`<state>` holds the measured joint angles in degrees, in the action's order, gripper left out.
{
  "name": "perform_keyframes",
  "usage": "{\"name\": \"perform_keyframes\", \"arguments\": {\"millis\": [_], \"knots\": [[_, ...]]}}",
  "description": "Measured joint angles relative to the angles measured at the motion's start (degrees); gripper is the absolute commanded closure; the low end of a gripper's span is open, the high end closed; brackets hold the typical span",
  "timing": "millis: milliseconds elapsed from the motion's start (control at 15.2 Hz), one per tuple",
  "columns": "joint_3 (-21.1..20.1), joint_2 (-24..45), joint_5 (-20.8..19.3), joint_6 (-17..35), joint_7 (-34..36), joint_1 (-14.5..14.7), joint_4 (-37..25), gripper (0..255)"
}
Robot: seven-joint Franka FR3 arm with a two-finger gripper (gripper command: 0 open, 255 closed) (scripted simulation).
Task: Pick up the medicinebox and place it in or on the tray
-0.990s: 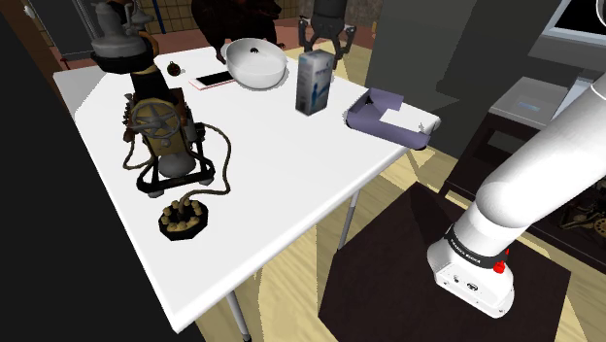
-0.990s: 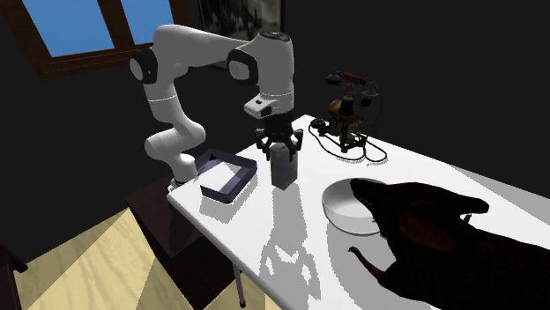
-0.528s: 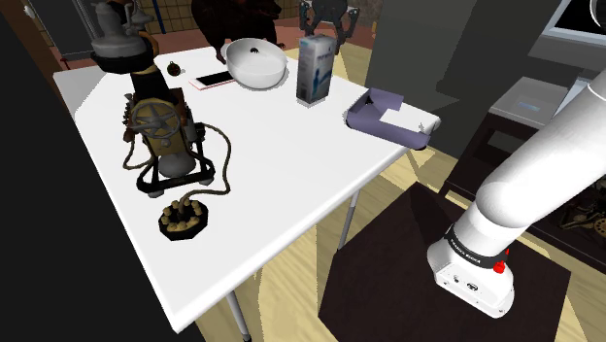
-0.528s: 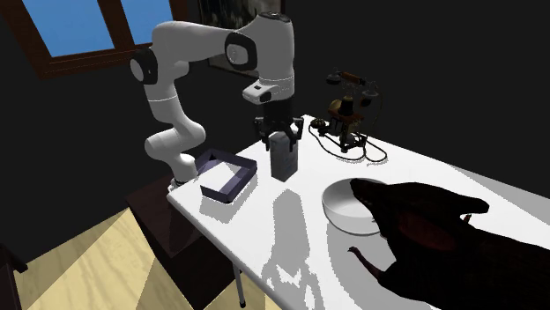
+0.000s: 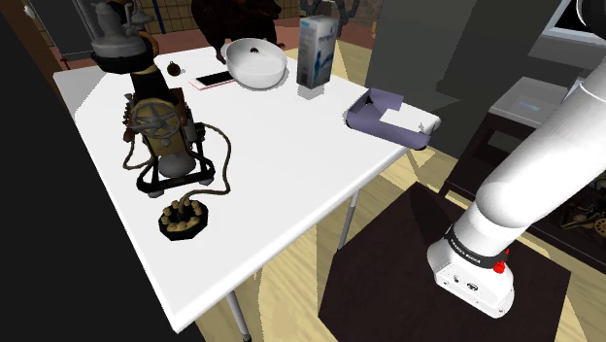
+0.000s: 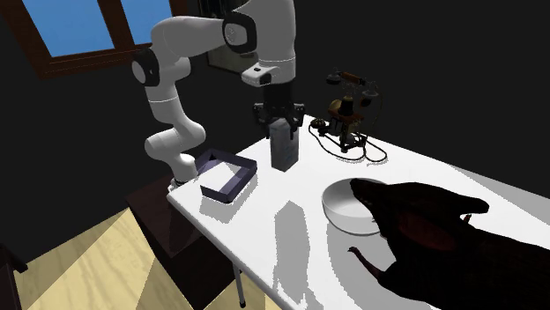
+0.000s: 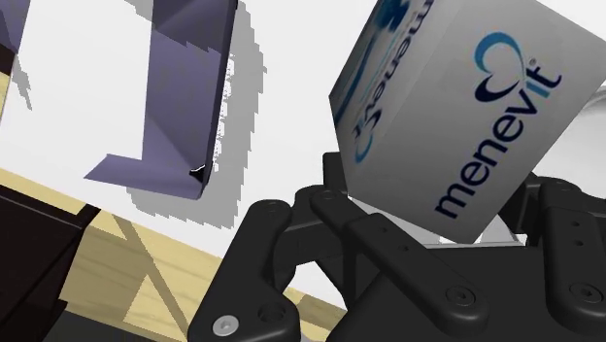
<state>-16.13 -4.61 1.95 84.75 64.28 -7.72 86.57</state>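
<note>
Clamped in the gripper [image 6: 283,119], the medicine box [image 5: 317,51] has left the table [image 5: 272,165], so carrying to the near tray [image 5: 361,119] can begin.

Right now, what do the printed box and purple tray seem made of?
The box looks like matte card: flat white faces, sharp edges, blue printed lettering. The tray is plain matte lavender with thin walls; card or plastic, I cannot tell.

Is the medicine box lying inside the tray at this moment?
No, the medicine box is clasped upright in the end effector, to the side of the purple tray and apart from it.
</note>
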Motion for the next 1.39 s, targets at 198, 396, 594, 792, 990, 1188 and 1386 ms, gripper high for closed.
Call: {"name": "perform_keyframes", "arguments": {"millis": [198, 396, 594, 792, 990, 1188, 1386], "knots": [[-0.2, 1.6, -0.4, -2.7, 0.3, 0.1, -4.2, 255], [0.1, 1.4, -0.4, -4.9, -0.1, -0.2, -6.2, 255], [1.5, -3.6, 0.9, -5.7, -2.3, -1.1, -2.1, 255], [4.1, -8.6, 1.8, -6.9, -6.1, -2.5, 1.6, 255], [6.3, -13.8, 2.3, -8.4, -9.1, -3.3, 5.4, 255], [9.0, -18.1, 2.2, -10.3, -12.5, -4.1, 8.0, 255], [11.4, -22.0, 1.7, -12.9, -15.4, -4.6, 9.4, 255]]}}
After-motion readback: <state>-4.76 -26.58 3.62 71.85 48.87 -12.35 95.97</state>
